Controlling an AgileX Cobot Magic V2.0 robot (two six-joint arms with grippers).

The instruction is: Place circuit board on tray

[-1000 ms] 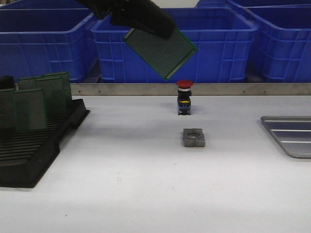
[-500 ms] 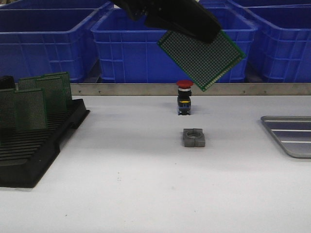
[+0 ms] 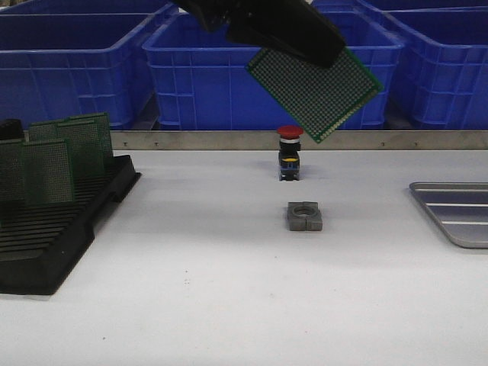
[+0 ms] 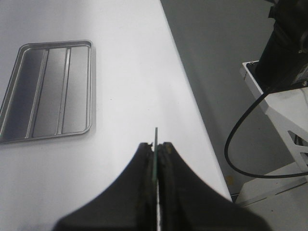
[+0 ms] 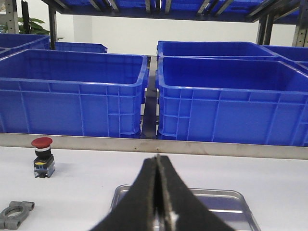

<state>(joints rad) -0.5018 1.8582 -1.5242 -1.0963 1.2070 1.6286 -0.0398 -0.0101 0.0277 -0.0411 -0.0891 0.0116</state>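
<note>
- The circuit board hangs tilted in the air above the red push-button, pinched edge-on between the closed fingers of the left gripper.
- A second ago it was farther left; in the last half second it has barely shifted, so the carry looks paused short of its goal.
- The tray lies at about four o'clock from the board, bare and well apart.
- The right gripper is pressed closed, holding nothing, held up well short of the tray.
</note>
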